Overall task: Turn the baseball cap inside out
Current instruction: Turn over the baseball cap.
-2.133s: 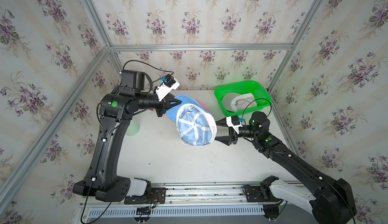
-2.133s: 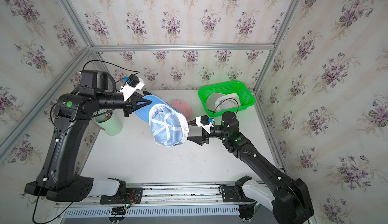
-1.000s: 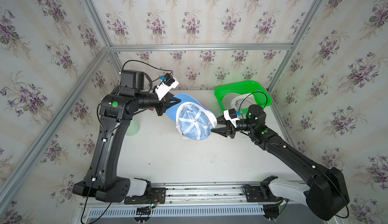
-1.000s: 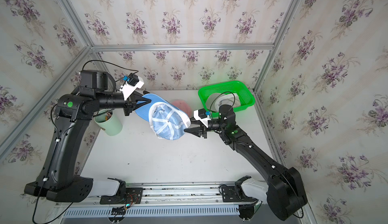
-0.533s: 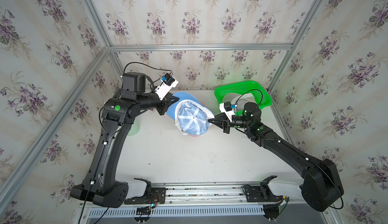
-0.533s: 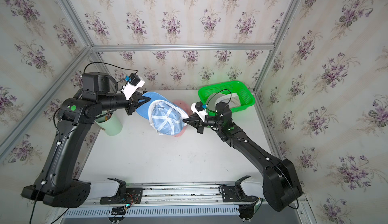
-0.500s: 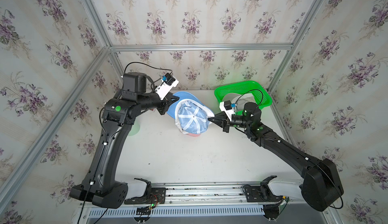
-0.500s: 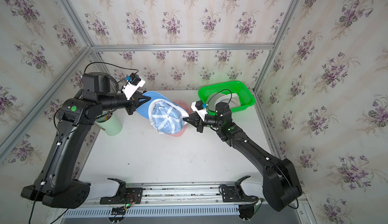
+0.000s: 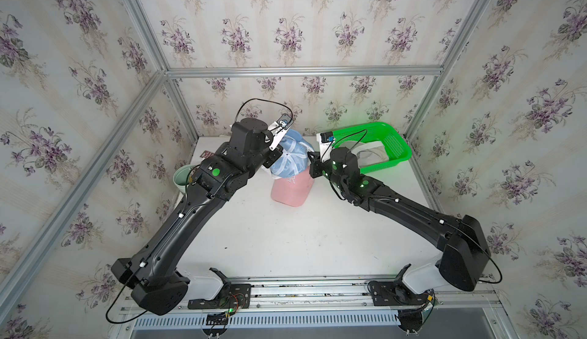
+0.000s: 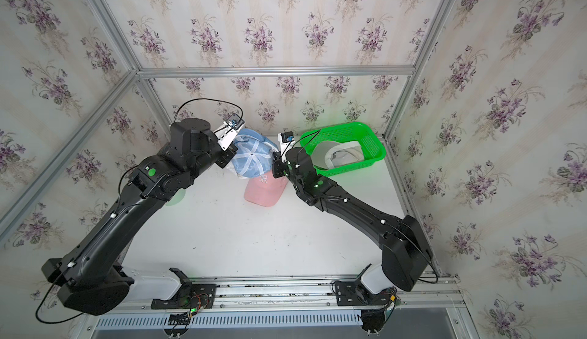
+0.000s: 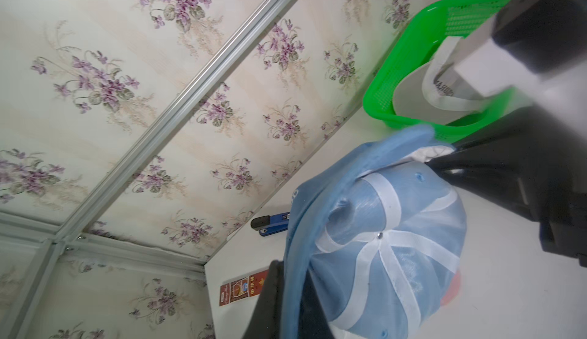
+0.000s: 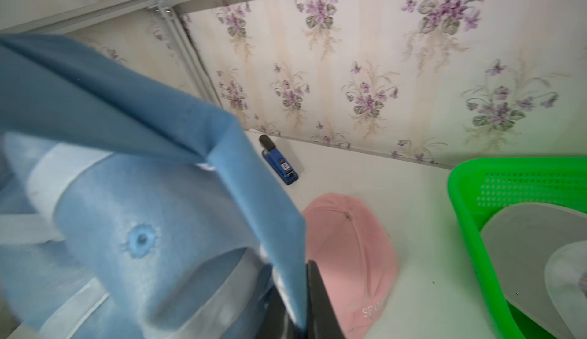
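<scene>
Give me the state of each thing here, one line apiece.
blue cap: held above the table, white-taped lining outward.
left gripper: shut on blue cap's rim.
right gripper: shut on blue cap's rim.
pink cap: lying on table, crown up, right side out.
green basket: upright, holding a white cap.

A pink cap (image 9: 290,189) is lying crown up on the white desk (image 9: 301,242), with white lettering showing on it in the right wrist view (image 12: 352,258). A green basket (image 10: 378,150) is sitting at the desk's far right corner, near the pink cap but apart from it, and a pale cap (image 10: 336,156) is resting inside it. A small blue and black object (image 12: 279,165) is lying by the back wall. A flat red-brown packet (image 11: 238,289) is lying near the far left corner. A mint-green cup (image 9: 181,177) is standing at the left edge. Purple-flowered wallpaper is covering the walls, and aluminium bars (image 9: 301,71) are running along their joins.
</scene>
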